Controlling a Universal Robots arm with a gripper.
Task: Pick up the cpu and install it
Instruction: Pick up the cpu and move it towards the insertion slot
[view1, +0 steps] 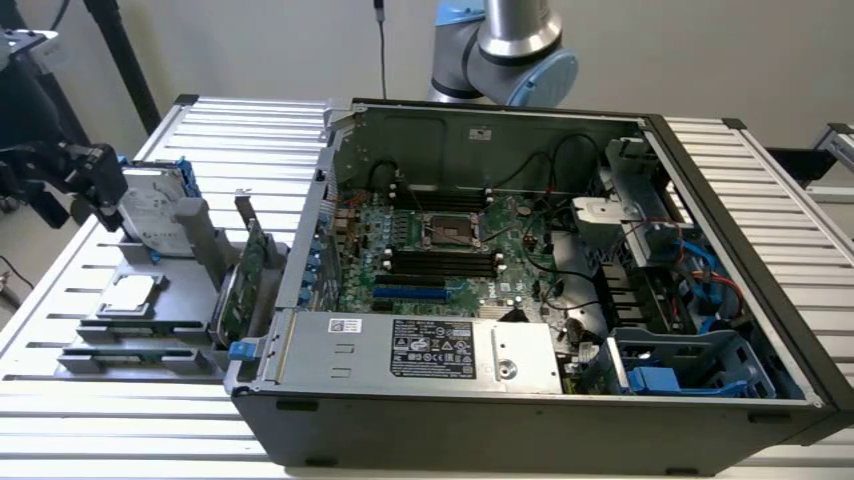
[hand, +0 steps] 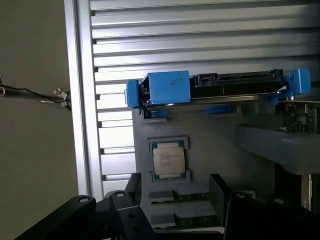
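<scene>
While the jaws are held wide apart, the cpu (hand: 169, 160) is seen lying flat just beyond them, untouched, its dull silver top plate edged in green.

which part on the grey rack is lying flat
The cpu, the small silver square; the hard drive and green card stand on edge.

A slatted metal table (view1: 120, 420) carries an open computer case (view1: 534, 425) and, beside it, a grey parts tray (view1: 187, 290).
</scene>
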